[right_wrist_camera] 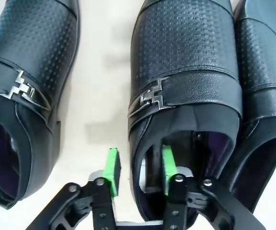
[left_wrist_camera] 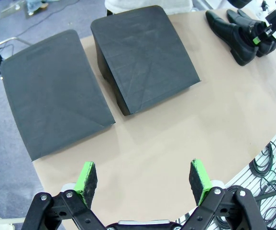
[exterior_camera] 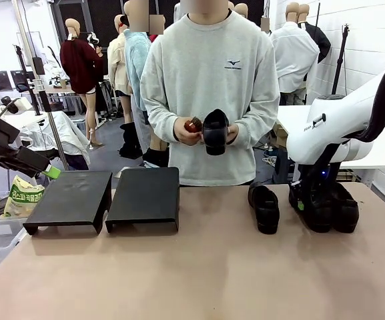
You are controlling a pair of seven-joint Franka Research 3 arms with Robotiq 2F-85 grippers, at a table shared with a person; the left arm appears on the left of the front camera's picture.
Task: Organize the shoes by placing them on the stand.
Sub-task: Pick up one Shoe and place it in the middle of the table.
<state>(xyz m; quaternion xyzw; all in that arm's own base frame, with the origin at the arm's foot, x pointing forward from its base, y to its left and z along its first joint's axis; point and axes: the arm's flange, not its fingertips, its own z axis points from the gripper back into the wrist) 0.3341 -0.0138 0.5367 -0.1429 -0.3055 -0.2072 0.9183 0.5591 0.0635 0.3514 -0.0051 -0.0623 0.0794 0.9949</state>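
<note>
Jaws on my right gripper (right_wrist_camera: 140, 165) straddle the middle shoe (right_wrist_camera: 185, 72) at its collar wall, spread and not yet pinching, at the far right of the table (exterior_camera: 199, 267). My left gripper (left_wrist_camera: 142, 173) hangs spread above the stands (left_wrist_camera: 142, 62). Gripped by that thin wall alone, the shoe could swing toe-down and slip.

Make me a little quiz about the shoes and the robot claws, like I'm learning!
1. True or false: the person's hands hold one shoe.
2. How many shoes lie on the table? A two, B three, C four.
3. Fill in: one finger of the right claw is inside a ____.
Key: 1 true; 2 B; 3 shoe.
</note>
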